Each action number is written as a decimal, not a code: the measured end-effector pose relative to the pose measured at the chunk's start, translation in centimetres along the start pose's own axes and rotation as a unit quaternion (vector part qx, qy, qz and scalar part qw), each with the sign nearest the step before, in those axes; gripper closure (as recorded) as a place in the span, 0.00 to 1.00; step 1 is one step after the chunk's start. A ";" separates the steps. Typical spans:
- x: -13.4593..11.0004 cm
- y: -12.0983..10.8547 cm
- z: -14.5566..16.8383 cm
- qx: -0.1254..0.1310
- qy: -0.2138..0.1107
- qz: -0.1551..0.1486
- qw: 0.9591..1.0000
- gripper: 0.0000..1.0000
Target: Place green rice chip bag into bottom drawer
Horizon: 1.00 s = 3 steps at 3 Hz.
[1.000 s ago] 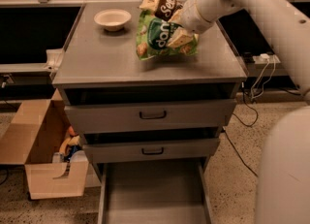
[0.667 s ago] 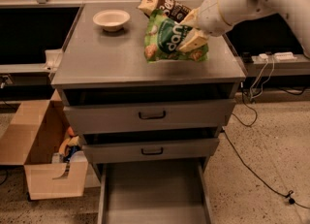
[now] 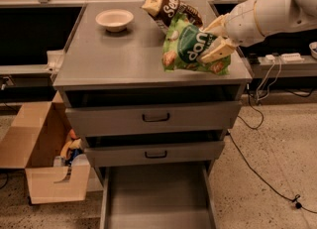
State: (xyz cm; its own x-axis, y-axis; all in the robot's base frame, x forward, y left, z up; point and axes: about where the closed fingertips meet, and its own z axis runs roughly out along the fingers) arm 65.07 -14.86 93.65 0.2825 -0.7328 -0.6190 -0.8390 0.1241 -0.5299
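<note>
Crinkly light-green rice chip bag (image 3: pixel 190 49), tilted, at the 4 o'clock corner of the grey metal worktop (image 3: pixel 114 59); whether touching it, cannot tell. Pinched from 3 o'clock by the cream two-finger gripper (image 3: pixel 207 44). Touching at 11 o'clock, a dark brown and cream snack bag (image 3: pixel 166 6). Further off at 10 o'clock, a white round bowl (image 3: pixel 115 19). Well below at 6 o'clock, pulled out, the wide grey bottom drawer (image 3: pixel 156 198).

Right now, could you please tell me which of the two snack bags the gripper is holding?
The light-green bag at the front right of the cabinet top; the gripper is clamped on it. The brown-and-cream bag behind it is free.
</note>
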 end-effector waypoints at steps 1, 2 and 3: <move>0.6 4.1 -0.1 -0.040 0.007 -0.011 0.999 1.00; 1.7 8.8 -0.2 -0.085 0.014 -0.015 0.996 1.00; 4.1 15.7 0.0 -0.144 0.025 0.013 0.989 1.00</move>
State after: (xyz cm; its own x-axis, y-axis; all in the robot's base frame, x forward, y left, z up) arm 53.01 -15.96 82.79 0.2421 -0.7656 -0.5960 -0.9452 -0.0475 -0.3229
